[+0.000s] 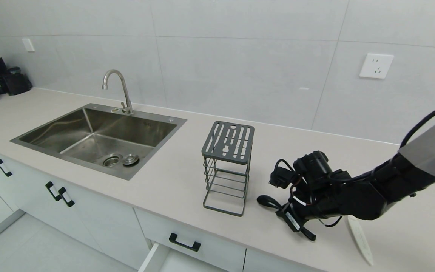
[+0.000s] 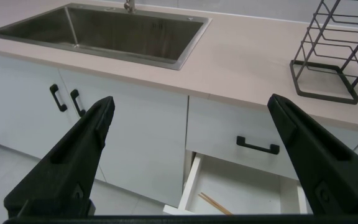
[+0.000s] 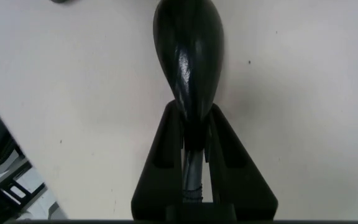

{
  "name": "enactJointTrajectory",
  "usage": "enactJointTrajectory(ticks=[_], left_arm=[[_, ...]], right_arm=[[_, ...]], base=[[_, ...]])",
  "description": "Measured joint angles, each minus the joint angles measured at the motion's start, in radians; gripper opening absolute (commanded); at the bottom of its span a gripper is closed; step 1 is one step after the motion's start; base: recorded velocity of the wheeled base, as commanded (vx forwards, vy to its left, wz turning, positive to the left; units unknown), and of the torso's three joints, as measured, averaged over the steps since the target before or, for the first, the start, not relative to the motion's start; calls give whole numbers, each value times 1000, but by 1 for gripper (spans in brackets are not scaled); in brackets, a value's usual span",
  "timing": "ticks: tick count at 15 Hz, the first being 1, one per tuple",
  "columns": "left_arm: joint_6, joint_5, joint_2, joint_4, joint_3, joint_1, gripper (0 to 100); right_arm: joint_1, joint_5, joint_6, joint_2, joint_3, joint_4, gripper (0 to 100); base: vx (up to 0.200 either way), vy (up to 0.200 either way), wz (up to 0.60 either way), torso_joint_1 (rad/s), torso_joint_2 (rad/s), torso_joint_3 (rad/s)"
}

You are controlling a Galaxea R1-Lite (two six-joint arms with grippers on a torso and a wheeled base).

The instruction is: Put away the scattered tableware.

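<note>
Black and glossy, the spoon (image 1: 268, 201) (image 3: 188, 56) lies low over the counter (image 1: 172, 177), just to the right of the grey wire rack (image 1: 227, 170), with its bowl pointing toward the rack's foot. Whether the bowl rests on the counter or clears it I cannot tell.

Handling, as a judgement:
- It looks light and stiff, with no sign of being fragile.
- The polished bowl is rounded and likely slippery, a poor place to grip.
- The narrow neck and the handle behind it are the sound place to take hold (a grey length of handle shows between the fingers in the right wrist view).

Jaws:
- The right gripper (image 1: 282, 208) (image 3: 192, 115), also right of the rack, has its 2 fingers pressed in on the spoon's neck just behind the bowl. The gap between them is no wider than the handle. The grip sits square on the spoon's axis.
- The left gripper (image 2: 190, 102) hangs out in front of the cabinets, below and forward of the rack. Its 2 fingers are spread wide, holding and touching nothing.

Other observations:
- 1 white blade-shaped piece (image 1: 359, 240) lies flat on the counter, further right of the rack than the spoon, partly behind the right arm.
- A drawer (image 2: 241, 186) stands open beneath the rack, with what look like chopsticks (image 2: 215, 203) inside.
</note>
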Motion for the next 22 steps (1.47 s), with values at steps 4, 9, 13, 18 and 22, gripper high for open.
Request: enactJointTrajectory(ticks=[4, 9, 13, 18, 22], left_arm=[[0, 0, 0, 0, 0, 0, 100], [0, 0, 0, 0, 0, 0, 100], [0, 0, 0, 0, 0, 0, 100], [0, -1, 0, 0, 0, 0, 100], [0, 0, 0, 0, 0, 0, 100]], right_arm=[[13, -2, 4, -190, 159, 1, 0], [132, -2, 14, -315, 244, 1, 0], [164, -3, 14, -343, 269, 1, 0], [273, 73, 102, -346, 162, -7, 0], [360, 130, 153, -335, 142, -78, 0]], base=[[0, 0, 0, 0, 0, 0], [0, 0, 0, 0, 0, 0], [0, 0, 0, 0, 0, 0], [0, 0, 0, 0, 0, 0], [0, 0, 0, 0, 0, 0]])
